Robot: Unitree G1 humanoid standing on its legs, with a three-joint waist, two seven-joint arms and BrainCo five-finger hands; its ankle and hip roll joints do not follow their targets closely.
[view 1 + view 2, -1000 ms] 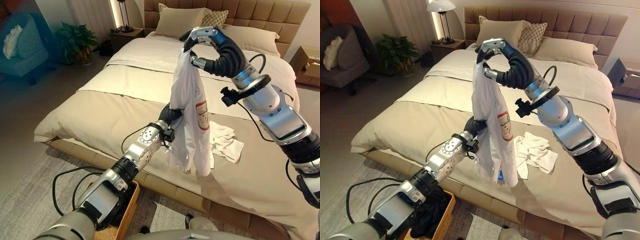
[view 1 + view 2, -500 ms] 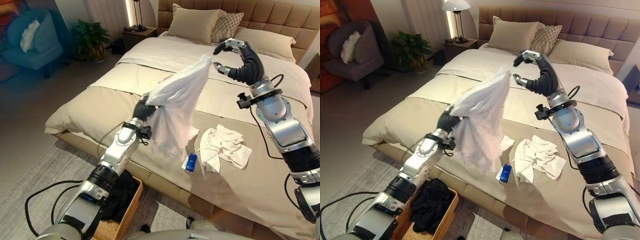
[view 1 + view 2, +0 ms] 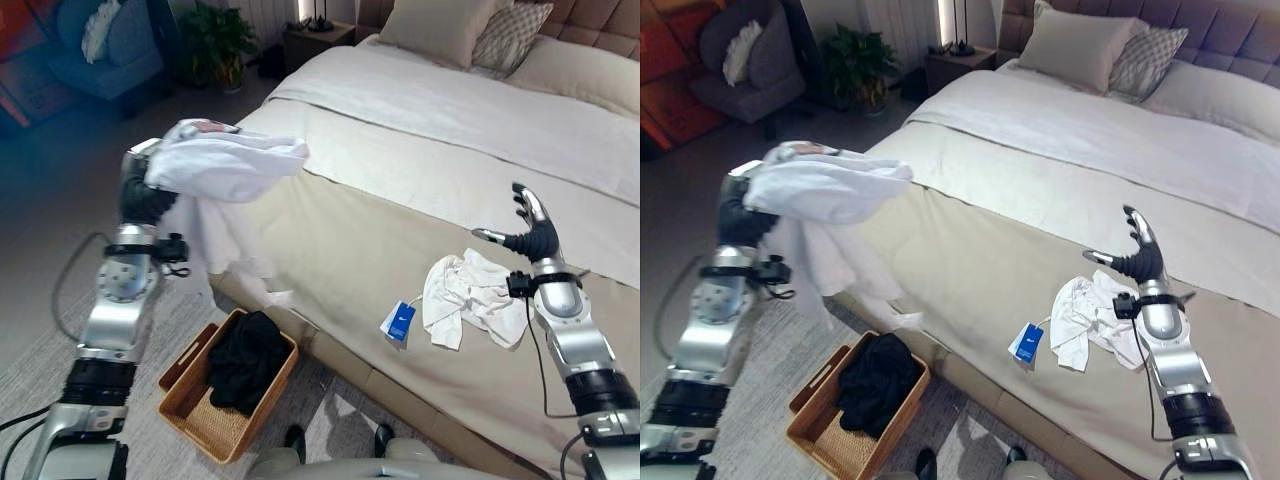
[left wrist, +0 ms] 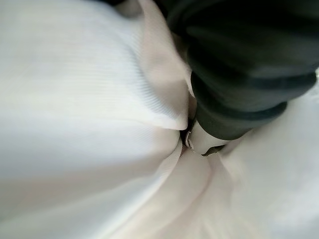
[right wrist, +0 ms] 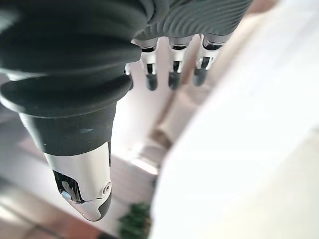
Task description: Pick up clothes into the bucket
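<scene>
The left hand (image 3: 146,197) grips a white shirt (image 3: 225,165) high, off the bed (image 3: 420,150), to drop it in the basket (image 3: 195,405). The right hand (image 3: 532,232) waits, fingers straight, by more clothes (image 3: 470,305).

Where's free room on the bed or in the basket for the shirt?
Bare beige cover between the bed edge and the crumpled white clothes. Crowded beside the right hand and blue tag. Wicker basket is half full: black garment; near end free.
</scene>
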